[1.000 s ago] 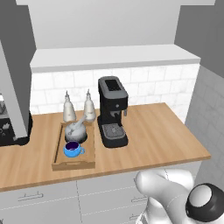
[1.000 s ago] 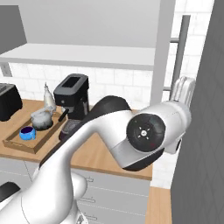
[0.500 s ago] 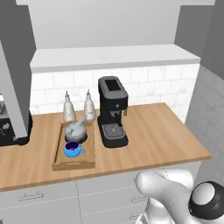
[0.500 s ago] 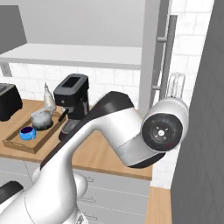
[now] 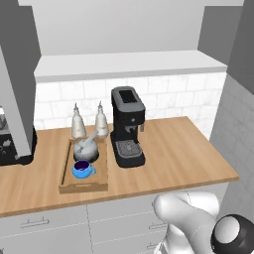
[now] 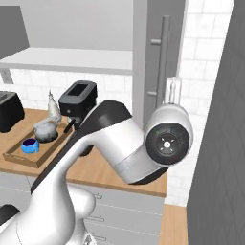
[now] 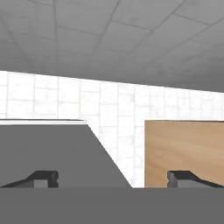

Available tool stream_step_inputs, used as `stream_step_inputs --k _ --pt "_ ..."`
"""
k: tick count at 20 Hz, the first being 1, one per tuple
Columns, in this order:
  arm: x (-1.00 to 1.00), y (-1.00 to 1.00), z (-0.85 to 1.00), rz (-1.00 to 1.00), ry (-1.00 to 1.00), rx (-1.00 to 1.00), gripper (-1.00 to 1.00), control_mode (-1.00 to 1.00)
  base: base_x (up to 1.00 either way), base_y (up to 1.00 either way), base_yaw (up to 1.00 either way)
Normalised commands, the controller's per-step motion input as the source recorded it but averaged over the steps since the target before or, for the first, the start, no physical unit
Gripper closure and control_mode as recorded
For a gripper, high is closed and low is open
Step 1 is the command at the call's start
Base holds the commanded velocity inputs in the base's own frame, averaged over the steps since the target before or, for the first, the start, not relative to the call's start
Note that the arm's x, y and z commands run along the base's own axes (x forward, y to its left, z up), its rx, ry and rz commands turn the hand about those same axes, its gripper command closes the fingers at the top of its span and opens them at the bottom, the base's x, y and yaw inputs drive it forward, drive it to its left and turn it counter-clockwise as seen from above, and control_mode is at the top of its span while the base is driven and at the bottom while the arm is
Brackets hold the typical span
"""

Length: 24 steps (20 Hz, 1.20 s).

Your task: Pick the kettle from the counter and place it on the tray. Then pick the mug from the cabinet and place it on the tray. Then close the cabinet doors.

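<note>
Even, bright rendered light; soft faint shadows under the coffee machine; slightly soft, no glare

A black coffee machine stands beside two pale bottles.

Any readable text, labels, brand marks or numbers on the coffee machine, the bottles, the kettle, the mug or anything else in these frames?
None can be read.
Coffee machine: plain black, no lettering visible.
Two bottles: no labels.
Kettle, mug, tray: unmarked.
Cabinet door: plain grey, no sign.
Dark appliance at the left counter edge: too blurred to tell.
</note>
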Motion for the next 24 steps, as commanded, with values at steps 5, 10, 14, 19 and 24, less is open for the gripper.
stream_step_inputs --k 5,10,14,19,24 --pt "0.00 0.59 0.02 0.05 -0.07 -0.05 -1.00 -1.00 0.00 0.00 0.00" --pt "0.03 0.72 0.07 0.03 -0.05 -0.08 -1.00 -1.00 0.00 0.00 0.00" --pt "0.01 0.80 0.08 0.04 -0.01 -0.10 -1.00 -1.00 0.00 0.00 0.00" --pt "0.11 0.79 0.13 0.06 0.00 -0.06 -1.00 -1.00 0.00 0.00 0.00" --pt "0.22 0.84 0.11 0.08 0.01 -0.03 -1.00 -1.00 0.00 0.00 0.00"
